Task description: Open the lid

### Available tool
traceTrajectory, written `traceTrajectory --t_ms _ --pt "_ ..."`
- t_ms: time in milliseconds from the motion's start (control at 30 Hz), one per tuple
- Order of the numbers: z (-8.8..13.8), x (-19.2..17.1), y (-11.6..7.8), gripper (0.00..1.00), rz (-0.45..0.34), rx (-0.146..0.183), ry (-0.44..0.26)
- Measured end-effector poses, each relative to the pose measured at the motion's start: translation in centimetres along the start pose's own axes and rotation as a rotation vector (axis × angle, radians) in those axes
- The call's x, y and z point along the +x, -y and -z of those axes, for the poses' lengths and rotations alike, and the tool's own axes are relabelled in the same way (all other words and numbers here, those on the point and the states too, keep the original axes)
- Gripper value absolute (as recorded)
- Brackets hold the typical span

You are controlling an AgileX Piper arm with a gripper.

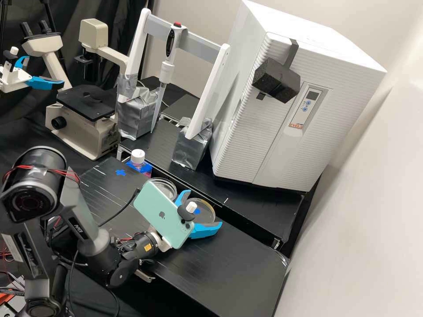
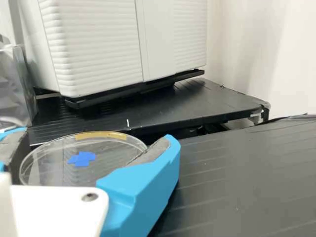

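Blue fingers (image 1: 205,230) of the gripper (image 1: 204,208) stand one to either side of a clear round dish (image 2: 52,170). Whether their pads touch its rim, I cannot tell. The dish is close to the edge of the black bench (image 1: 229,273), beside the gap before the raised shelf (image 1: 264,207); whether it rests on the bench or is lifted a little, I cannot tell either. Nor can I make out its lid apart from its base. A yellowish strip (image 2: 101,135) runs along part of its rim, and a blue patch (image 2: 81,158) appears within its outline. A pale green phone (image 1: 161,213) sits over the gripper's mount.

Near this dish is a second clear dish (image 1: 164,188), and near that a bottle (image 1: 137,157) with a white cap. Another blue patch (image 1: 120,172) is on the bench. On the shelf stands a big white cabinet (image 1: 246,119), a dark foam block (image 1: 275,81) fixed to its front. Beside it, a pipette (image 1: 169,55) hangs upright from a white frame (image 1: 211,88) whose feet are wrapped in silver tape. Past the frame is a cream microscope (image 1: 83,132) with a black stage
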Motion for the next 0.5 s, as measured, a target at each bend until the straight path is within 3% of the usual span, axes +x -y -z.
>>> traceTrajectory --t_ms 100,300,467,500 --pt "-0.17 0.24 0.00 0.00 -0.006 -0.003 -0.003" --pt "-0.52 0.81 0.29 0.00 -0.027 -0.074 0.017" --pt "-0.61 0.98 0.39 0.00 -0.036 -0.091 0.024" --pt "-0.59 1.01 0.43 1.00 -0.036 -0.094 0.025"
